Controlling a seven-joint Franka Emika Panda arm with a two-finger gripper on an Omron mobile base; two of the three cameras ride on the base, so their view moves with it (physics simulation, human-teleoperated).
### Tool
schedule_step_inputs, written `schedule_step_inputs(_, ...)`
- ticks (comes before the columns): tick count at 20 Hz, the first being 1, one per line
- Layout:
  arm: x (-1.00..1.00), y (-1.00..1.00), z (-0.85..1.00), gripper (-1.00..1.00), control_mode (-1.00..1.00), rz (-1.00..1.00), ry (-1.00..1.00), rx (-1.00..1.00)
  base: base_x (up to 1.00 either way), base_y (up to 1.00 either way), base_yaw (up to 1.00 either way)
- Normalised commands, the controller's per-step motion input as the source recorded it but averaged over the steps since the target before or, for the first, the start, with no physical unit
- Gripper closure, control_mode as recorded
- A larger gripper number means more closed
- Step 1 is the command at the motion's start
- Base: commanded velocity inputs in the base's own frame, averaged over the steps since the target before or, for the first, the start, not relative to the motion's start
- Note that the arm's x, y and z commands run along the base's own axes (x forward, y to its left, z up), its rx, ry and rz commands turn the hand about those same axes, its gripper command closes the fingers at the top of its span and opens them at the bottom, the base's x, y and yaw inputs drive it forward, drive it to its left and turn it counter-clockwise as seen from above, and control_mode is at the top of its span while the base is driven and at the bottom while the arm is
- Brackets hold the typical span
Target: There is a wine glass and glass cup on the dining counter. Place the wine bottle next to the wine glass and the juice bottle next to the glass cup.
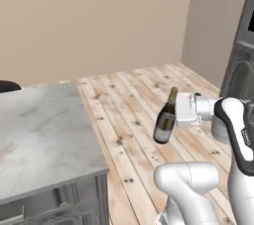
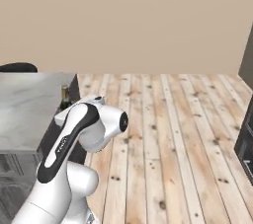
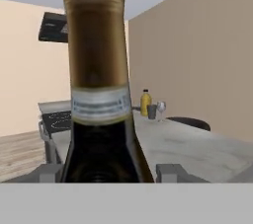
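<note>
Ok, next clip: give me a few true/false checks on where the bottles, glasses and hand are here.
1. The hand holds the slim dark wine bottle over the wooden floor. True.
2. The wine bottle stands on the marble counter. False: it is held in the air, tilted, beside the counter.
3. The squat yellow juice bottle stands by the dark tumbler and clear stemmed glass. True.
4. The juice bottle lies on the floor. False: it stands upright on the counter.

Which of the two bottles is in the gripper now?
The wine bottle: slim, dark, with a gold top, held by the gripper above the floor. The juice bottle is yellow and stands far off on the counter.
</note>
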Motion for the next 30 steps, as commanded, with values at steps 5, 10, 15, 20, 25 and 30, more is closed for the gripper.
schedule_step_inputs(5,0.0,0.0,0.0,1.0,1.0,0.0,0.0,0.0,0.57,-0.31,0.26)
schedule_step_inputs(10,0.0,0.0,0.0,1.0,1.0,0.0,0.0,0.0,0.6,-0.42,0.11)
schedule_step_inputs(15,0.0,0.0,0.0,1.0,1.0,0.0,0.0,0.0,0.61,-0.43,0.07)
schedule_step_inputs(20,0.0,0.0,0.0,1.0,1.0,0.0,0.0,0.0,0.61,-0.42,0.09)
schedule_step_inputs(25,0.0,0.0,0.0,1.0,1.0,0.0,0.0,0.0,0.63,-0.38,0.14)
schedule_step_inputs(30,0.0,0.0,0.0,1.0,1.0,0.0,0.0,0.0,0.66,-0.37,0.14)
